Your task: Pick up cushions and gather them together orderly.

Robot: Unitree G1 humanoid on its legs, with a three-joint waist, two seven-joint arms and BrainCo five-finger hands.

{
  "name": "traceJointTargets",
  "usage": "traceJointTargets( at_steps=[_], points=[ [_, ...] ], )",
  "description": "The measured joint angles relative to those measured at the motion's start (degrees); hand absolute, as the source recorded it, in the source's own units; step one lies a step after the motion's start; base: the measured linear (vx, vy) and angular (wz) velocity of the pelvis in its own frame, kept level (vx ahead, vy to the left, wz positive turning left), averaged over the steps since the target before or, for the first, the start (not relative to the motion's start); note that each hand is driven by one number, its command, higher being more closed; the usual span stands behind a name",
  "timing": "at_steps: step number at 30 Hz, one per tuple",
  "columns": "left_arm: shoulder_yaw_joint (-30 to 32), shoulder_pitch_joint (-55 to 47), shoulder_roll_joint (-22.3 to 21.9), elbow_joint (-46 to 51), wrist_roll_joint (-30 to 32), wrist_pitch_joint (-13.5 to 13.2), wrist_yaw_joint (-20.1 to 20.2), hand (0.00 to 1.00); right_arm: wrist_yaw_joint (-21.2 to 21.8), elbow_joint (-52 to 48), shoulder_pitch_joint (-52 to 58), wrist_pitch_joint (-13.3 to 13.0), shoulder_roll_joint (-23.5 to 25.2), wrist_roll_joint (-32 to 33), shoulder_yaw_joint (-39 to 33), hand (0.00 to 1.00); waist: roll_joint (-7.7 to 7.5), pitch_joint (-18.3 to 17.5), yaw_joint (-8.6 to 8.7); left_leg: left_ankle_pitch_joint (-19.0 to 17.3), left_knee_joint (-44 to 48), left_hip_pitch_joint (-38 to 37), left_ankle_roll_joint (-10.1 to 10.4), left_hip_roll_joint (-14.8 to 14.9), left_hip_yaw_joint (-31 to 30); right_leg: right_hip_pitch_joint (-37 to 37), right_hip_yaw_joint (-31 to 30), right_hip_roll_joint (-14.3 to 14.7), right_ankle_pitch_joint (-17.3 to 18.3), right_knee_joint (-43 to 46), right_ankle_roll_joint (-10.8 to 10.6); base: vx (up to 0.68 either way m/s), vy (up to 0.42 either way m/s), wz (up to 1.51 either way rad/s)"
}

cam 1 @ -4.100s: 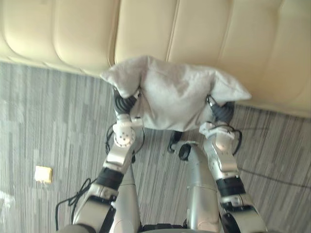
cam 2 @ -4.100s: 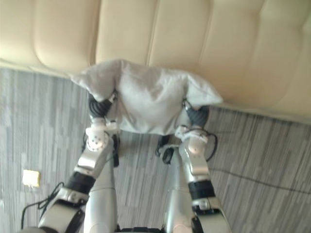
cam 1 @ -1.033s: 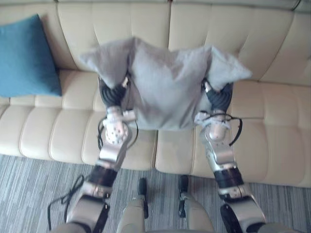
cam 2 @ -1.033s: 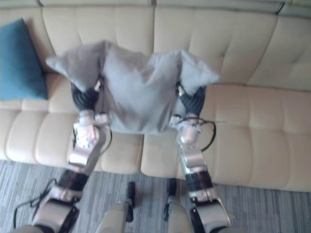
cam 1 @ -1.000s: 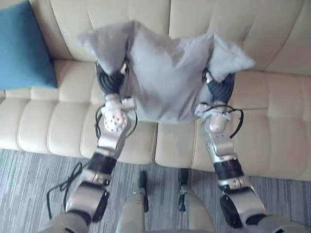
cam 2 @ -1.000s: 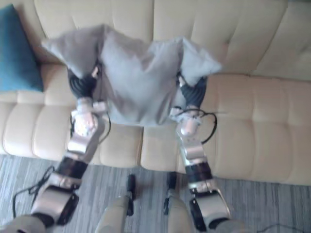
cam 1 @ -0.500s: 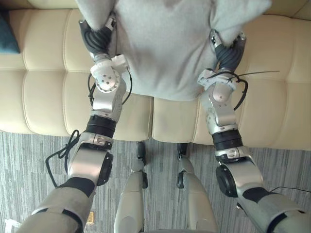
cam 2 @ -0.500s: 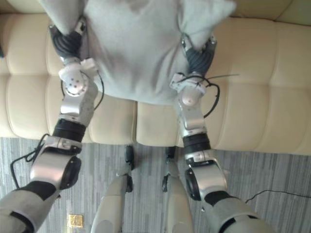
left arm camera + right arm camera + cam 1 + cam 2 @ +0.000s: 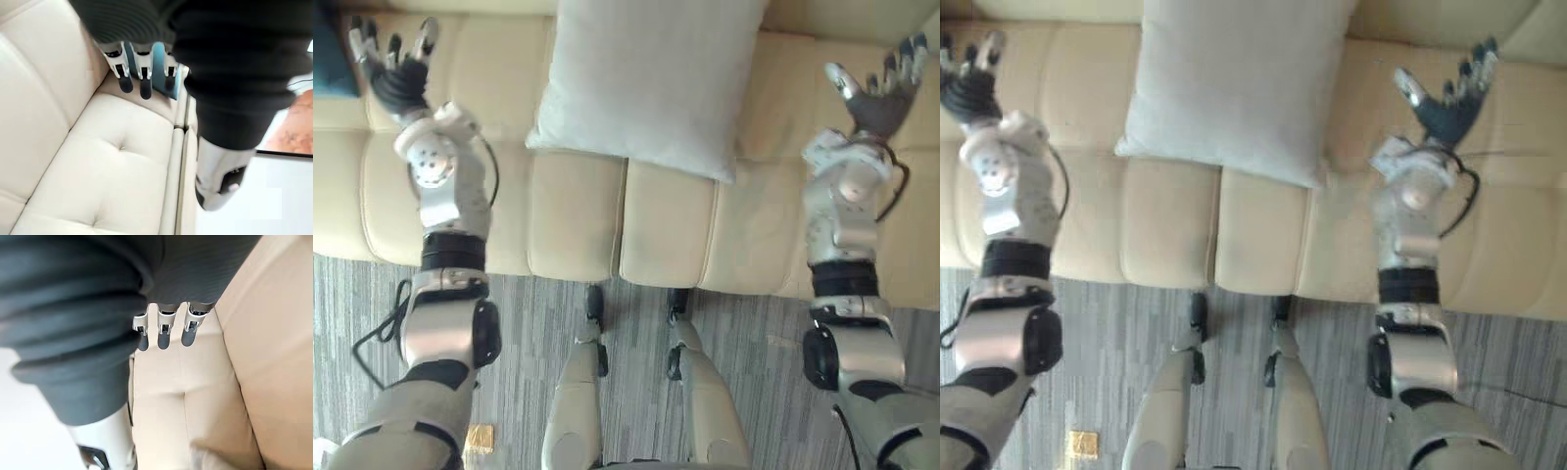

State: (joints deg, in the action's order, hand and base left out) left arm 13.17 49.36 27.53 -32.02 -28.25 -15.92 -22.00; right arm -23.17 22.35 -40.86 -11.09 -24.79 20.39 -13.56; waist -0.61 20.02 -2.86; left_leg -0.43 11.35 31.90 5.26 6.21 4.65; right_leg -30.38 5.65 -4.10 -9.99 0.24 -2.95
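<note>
Left wrist view: teal cushion beyond robot hand; eye views: grey cushion.

A cream tufted sofa stands on grey striped carpet; a small yellow square lies there.

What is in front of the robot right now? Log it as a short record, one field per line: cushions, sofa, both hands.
Cushion 1: pale grey square fabric cushion, lying on the sofa between the two hands, touched by neither
Cushion 2: teal fabric cushion, at the far left edge, apart from the grey one
Support: cream tufted leather sofa
Left hand: open, fingers spread, raised over the seat, holds nothing
Right hand: open, fingers spread, holds nothing
Floor: grey striped carpet
Gathering: not yet done
</note>
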Motion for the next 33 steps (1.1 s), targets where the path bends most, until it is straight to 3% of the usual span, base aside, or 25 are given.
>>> traceJointTargets(
  at_steps=[3, 8, 9, 14, 17, 21, 26, 33],
  points=[
    [0.10, -9.10, -1.88, 4.27, 0.20, 0.05, 1.31, 0.00, 2.14, -4.02, 8.00, 0.04, 0.78, -0.23, 0.30, 0.00, -0.09, -0.11, -0.13, -0.04, -0.14, -1.01, 0.08, 0.16, 0.30, 0.95, 0.15, 0.20, 0.36, -0.53, 0.04, 0.00, -0.046, -0.05],
    [-2.56, -29.61, -15.96, 8.64, 5.07, 1.20, 4.37, 0.00, 6.28, -6.77, 26.69, 0.36, 10.44, -2.72, 0.25, 0.00, -0.15, -0.77, 0.04, -1.29, -0.63, -7.47, 0.57, 0.43, 0.19, 7.18, 0.39, 0.66, 1.79, -0.55, 0.81, 0.04, -0.036, -0.03],
    [-3.23, -31.64, -17.13, 8.92, 5.85, 1.48, 4.92, 0.00, 6.78, -6.89, 28.55, 0.38, 11.41, -3.24, 0.23, 0.00, -0.18, -0.94, 0.03, -1.43, -0.68, -8.03, 0.49, 0.43, 0.17, 7.72, 0.46, 0.67, 2.13, -0.58, 0.98, 0.03, -0.026, 0.04],
    [-6.99, -47.04, -23.95, 4.00, 11.88, 3.98, 9.78, 0.00, 11.02, -2.32, 42.54, 2.08, 20.30, -7.50, 0.34, 0.00, -0.59, -7.05, -0.13, -2.46, -1.60, -13.24, 0.79, 0.64, 0.22, 12.79, 1.16, 0.88, 3.88, -0.59, 1.04, 0.05, -0.018, 0.04],
    [-7.03, -50.52, -24.95, -3.46, 14.88, 5.43, 11.65, 0.00, 13.00, 3.38, 45.86, 2.91, 22.29, -10.51, 1.00, 0.00, -0.67, -11.79, -0.19, -2.71, -2.85, -16.13, 0.98, 0.64, 0.22, 15.27, 1.50, 0.86, 5.12, -0.62, 0.37, 0.06, -0.006, 0.05],
    [-6.25, -52.26, -25.39, -13.14, 19.55, 6.79, 13.54, 0.00, 14.60, 12.63, 46.91, 3.82, 23.03, -15.04, 2.49, 0.00, -0.75, -14.90, -0.19, -2.82, -4.75, -20.34, 1.03, 0.51, 0.20, 18.96, 1.87, 0.75, 6.09, -1.15, 0.51, 0.04, 0.006, 0.04],
    [-2.80, -53.14, -26.59, -21.60, 23.13, 8.10, 14.48, 0.00, 15.23, 23.65, 46.95, 5.27, 24.90, -17.07, 1.08, 0.00, -0.58, -17.88, -0.23, -2.79, -6.88, -24.25, 1.05, 0.31, 0.28, 22.57, 2.02, 0.70, 6.21, -2.67, 0.43, 0.04, 0.009, 0.00],
    [-0.57, -53.57, -26.65, -25.39, 26.04, 9.35, 15.00, 0.00, 16.01, 29.87, 47.19, 6.63, 24.76, -17.07, -3.84, 0.00, -0.44, -19.01, -0.03, -2.67, -9.03, -28.24, 1.02, -0.53, -0.43, 26.50, 2.77, 0.33, 6.36, -3.74, 0.14, 0.05, 0.009, 0.05]
  ],
)
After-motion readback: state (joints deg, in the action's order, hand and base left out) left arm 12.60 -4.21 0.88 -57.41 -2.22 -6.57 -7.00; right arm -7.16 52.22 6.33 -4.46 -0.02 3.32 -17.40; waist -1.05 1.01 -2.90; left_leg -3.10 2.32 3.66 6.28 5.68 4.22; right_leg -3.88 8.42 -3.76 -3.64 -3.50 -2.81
